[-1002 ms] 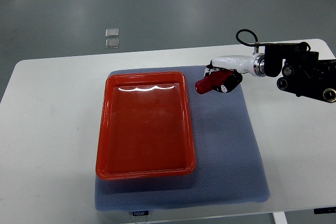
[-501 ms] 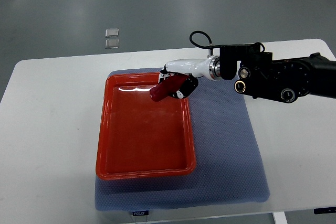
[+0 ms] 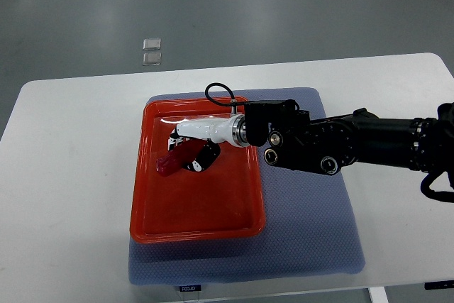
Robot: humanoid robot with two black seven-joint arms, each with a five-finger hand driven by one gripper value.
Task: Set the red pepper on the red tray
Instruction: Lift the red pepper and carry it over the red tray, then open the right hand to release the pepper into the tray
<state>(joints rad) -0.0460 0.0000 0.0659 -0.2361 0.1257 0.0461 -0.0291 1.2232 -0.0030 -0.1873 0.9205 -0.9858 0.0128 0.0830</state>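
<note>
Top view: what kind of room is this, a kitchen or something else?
Probably a robotics lab or test space, not a kitchen: a plain white table on a bare grey floor, a blue mat marking the work area, and a robot hand holding a red pepper over a red tray.

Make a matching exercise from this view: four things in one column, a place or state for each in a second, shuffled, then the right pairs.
Things:
1. red pepper
2. red tray
3. blue mat
4. right hand

Places or states:
A. lies straight on the white table
B. reaches in from the right edge
C. gripped above the tray's floor
D. sits on the mat's left part

Pairs: 1-C, 2-D, 3-A, 4-B
</note>
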